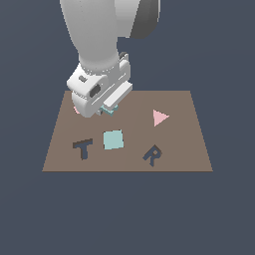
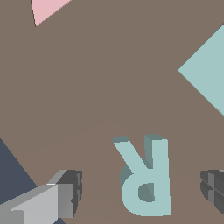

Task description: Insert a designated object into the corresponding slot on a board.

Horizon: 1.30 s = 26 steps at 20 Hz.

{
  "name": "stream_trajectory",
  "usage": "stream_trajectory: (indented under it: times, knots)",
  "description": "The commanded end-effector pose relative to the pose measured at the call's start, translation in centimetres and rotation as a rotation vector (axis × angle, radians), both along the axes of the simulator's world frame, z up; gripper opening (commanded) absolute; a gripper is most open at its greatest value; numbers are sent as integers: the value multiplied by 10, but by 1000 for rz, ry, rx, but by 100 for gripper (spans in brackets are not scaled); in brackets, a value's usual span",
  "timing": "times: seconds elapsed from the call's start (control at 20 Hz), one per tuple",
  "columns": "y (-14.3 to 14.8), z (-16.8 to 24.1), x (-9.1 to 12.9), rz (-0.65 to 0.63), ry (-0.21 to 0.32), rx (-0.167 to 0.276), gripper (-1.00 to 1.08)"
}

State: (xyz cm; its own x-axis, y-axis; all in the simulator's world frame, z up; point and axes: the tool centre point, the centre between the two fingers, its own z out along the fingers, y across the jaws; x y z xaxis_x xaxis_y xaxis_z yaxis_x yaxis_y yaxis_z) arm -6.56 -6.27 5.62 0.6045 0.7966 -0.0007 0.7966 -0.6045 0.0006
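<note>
Nearest the exterior camera, two dark recesses lie in the brown board (image 1: pixel 189 144): one R slot (image 1: pixel 153 155), one T recess (image 1: pixel 83 148). Between them sits one teal square (image 1: pixel 113 139). Farther back, one pink triangle (image 1: pixel 160 117). Farthest, the gripper (image 2: pixel 142 186) stands spread, straddling the single teal R (image 2: pixel 146 181) without touching.

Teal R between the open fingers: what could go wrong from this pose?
1. The teal R sits nearer one of the fingers; closing may shove or twist it.
2. The R slot lies across the board, past the teal square; a skewed grasp could misalign insertion.
</note>
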Motion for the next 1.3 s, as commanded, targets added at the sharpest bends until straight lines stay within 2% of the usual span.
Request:
stream_trajectory:
  times: [0.0, 0.9, 0.95, 1.25]
  knots:
    - [-2, -3, 0, 26, 0, 1, 100]
    - [-4, -26, 0, 47, 0, 1, 100]
    - [-4, -26, 0, 47, 0, 1, -100]
    - [-4, -26, 0, 47, 0, 1, -100]
